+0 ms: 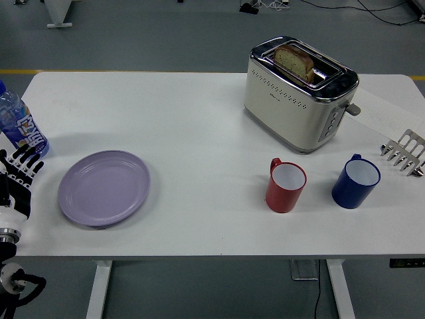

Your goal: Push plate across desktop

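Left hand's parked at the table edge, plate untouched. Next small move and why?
Probably ease the left hand rightward to meet the plate's left rim. The hand sits apart from the plate, fingers spread, holding nothing, with a bottle just behind it. Open table lies to the plate's right.

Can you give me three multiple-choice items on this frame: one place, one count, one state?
1. Where is the purple plate?
A. near left part of the table
B. beside the toaster
C. far right corner

2. How many mugs stand on the table?
A. one
B. two
C. three

3. What is in the toaster?
A. nothing
B. a slice of bread, raised
C. a fork

Key:
1 A: the plate lies near the front edge, just right of the left hand.
2 B: a red mug and a blue mug.
3 B: the bread sticks up from the slot.
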### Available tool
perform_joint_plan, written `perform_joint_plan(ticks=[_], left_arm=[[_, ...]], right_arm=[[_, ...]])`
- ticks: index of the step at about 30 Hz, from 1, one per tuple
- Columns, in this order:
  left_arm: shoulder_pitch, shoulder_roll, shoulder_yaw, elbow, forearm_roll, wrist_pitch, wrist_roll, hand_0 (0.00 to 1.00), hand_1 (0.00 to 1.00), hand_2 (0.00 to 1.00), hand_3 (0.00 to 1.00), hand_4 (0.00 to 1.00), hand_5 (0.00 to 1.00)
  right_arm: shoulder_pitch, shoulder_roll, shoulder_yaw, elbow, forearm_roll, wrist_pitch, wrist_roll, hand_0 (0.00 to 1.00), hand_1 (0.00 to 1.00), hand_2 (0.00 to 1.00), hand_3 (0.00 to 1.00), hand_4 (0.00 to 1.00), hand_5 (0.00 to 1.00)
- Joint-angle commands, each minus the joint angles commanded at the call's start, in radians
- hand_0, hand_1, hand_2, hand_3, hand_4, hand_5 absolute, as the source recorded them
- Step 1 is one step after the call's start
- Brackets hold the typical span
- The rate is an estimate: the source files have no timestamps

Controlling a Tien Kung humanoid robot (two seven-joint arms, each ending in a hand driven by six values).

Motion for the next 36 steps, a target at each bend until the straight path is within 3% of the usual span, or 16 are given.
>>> perform_joint_plan(ticks=[7,36], left_arm=[[-0.019,-0.030,0.010,0.019,0.006,0.001,-0.002,0.790,0.793,0.762,0.678,0.562,0.998],[-0.061,-0.110,0.062,0.045,-0.004,0.009,-0.021,0.782,0.790,0.761,0.677,0.532,0.998]], right_arm=[[0.003,-0.001,-0.001,-0.001,0.001,0.001,0.001,0.549,0.460,0.572,0.579,0.305,0.453],[0.014,0.000,0.001,-0.003,-0.010,0.006,0.001,0.550,0.461,0.573,0.579,0.306,0.454]])
